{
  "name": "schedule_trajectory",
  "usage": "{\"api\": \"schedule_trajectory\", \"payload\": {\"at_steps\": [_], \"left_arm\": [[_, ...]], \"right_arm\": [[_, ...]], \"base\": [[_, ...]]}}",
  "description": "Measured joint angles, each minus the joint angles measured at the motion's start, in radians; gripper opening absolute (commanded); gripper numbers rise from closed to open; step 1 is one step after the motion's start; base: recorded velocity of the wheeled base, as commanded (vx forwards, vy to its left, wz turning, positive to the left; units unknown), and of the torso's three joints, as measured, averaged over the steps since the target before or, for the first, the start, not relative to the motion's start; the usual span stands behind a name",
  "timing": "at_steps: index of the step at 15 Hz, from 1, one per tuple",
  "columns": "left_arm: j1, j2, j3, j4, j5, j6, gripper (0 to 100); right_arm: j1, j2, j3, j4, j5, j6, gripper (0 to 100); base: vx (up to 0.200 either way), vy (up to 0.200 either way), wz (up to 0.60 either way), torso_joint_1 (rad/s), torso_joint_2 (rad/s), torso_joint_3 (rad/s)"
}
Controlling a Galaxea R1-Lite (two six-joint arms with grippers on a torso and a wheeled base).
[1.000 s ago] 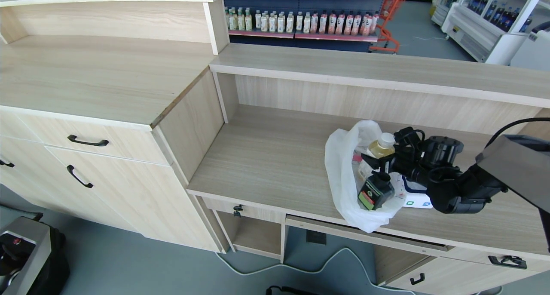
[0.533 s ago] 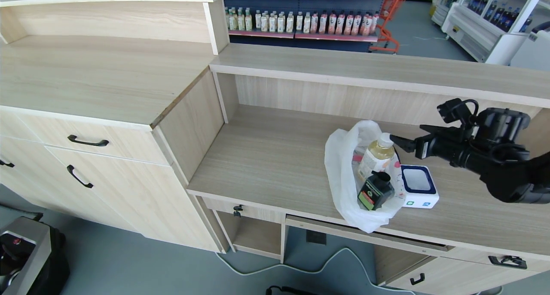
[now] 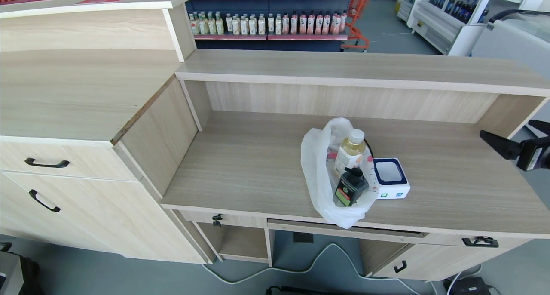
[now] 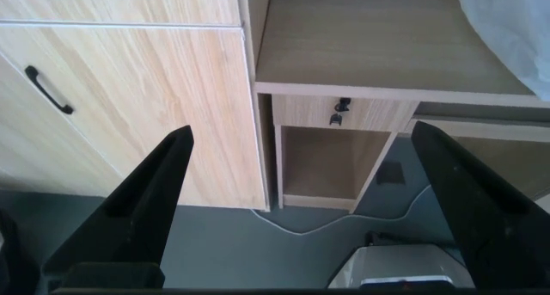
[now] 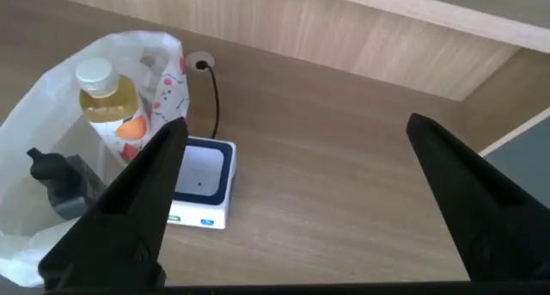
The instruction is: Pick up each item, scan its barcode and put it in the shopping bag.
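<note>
A white plastic shopping bag (image 3: 317, 174) stands open on the lower counter (image 3: 258, 166). Inside it are a yellow-liquid bottle (image 3: 351, 151) with a white cap and a dark bottle (image 3: 350, 187) with a green and red label. A white barcode scanner (image 3: 390, 179) with a blue rim sits right beside the bag. My right gripper (image 3: 509, 131) hangs open and empty over the counter's right end, well away from the bag. The right wrist view shows that gripper (image 5: 296, 127), the bag (image 5: 43, 114), the yellow bottle (image 5: 107, 101) and the scanner (image 5: 202, 183). My left gripper (image 4: 302, 132) is open and empty, raised in front of the counter.
A raised ledge (image 3: 343, 71) runs along the back of the counter, and a taller cabinet (image 3: 77, 97) stands to the left. The scanner's cable (image 5: 213, 97) runs to a hole in the counter. Drawers and an open cubby (image 4: 331, 162) lie beneath. Store shelves stand behind.
My right gripper has let go of the yellow bottle in the bag and drawn back to the right, empty. The head camera has also shifted.
</note>
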State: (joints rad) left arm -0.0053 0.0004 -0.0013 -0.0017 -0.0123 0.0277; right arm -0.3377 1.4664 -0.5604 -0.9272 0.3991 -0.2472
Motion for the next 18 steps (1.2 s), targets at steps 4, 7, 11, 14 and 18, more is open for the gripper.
{"api": "schedule_trajectory", "payload": {"at_steps": [4,7,11,14,18], "left_arm": [[0.000,0.000,0.000,0.000,0.000,0.000,100],[-0.001,0.000,0.000,0.000,0.000,0.000,100],[0.000,0.000,0.000,0.000,0.000,0.000,100],[-0.001,0.000,0.000,0.000,0.000,0.000,100],[0.000,0.000,0.000,0.000,0.000,0.000,100]], "right_arm": [[-0.050,-0.153,0.221,0.006,-0.043,0.035,100],[0.037,-0.348,0.347,0.115,-0.233,0.091,100],[0.260,-0.740,0.449,0.460,-0.446,0.180,100],[0.327,-1.029,0.520,0.660,-0.463,0.221,100],[0.335,-1.320,0.553,0.898,-0.433,0.234,100]], "base": [[0.000,0.000,0.00,0.000,0.00,0.000],[0.000,0.000,0.00,0.000,0.00,0.000],[0.000,0.000,0.00,0.000,0.00,0.000],[0.000,0.000,0.00,0.000,0.00,0.000],[0.000,0.000,0.00,0.000,0.00,0.000]]}}
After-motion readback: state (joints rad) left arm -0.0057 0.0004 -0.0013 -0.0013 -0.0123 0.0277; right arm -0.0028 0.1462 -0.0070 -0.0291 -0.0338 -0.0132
